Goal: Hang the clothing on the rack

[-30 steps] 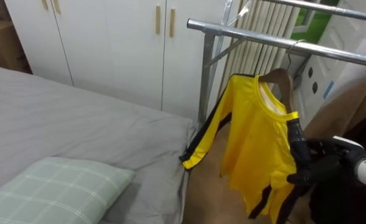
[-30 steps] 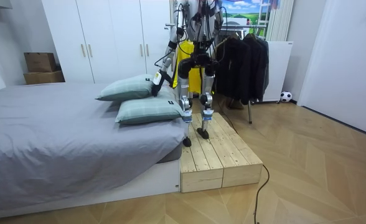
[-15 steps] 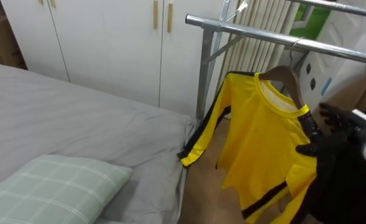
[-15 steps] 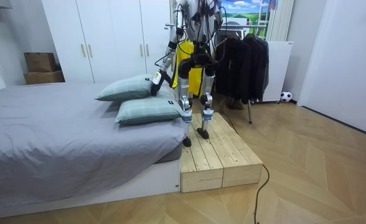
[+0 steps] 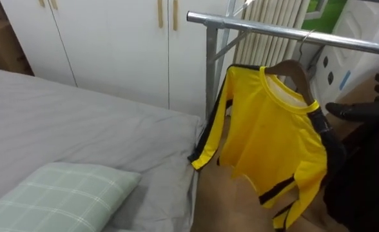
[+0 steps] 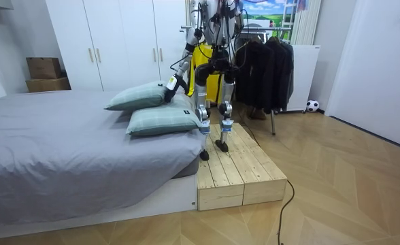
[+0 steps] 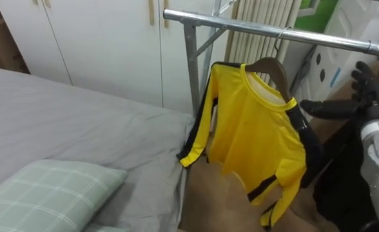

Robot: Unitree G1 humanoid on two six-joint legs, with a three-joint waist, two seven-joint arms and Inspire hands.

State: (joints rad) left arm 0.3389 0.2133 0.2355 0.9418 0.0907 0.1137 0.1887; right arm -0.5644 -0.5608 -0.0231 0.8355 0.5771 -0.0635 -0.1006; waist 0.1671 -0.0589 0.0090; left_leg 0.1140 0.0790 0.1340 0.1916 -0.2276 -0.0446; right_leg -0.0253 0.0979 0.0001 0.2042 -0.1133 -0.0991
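Beneath the round steel rail [image 7: 241, 27], the right hand [image 7: 365, 102] is spread wide with straight fingers, grasping nothing, its thumb tip just beside the shoulder of the yellow shirt [image 7: 254, 138]. Smooth, long-sleeved and black-trimmed, the shirt hangs on a curved wooden hanger [image 7: 267, 66] hooked over the rail, beside the grey bed [image 7: 80, 129]. The left hand [image 6: 172, 86] hangs low by the pillows [image 6: 160, 121].

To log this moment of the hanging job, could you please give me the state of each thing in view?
Shirt: hanging on the hanger, sleeves dangling.
Hanger: hooked over the rail.
Wardrobe doors: shut.
Pillow: lying flat on the bed.
Right hand: open, beside the shirt's shoulder, holding nothing.
Left hand: low beside the bed, in the room view.
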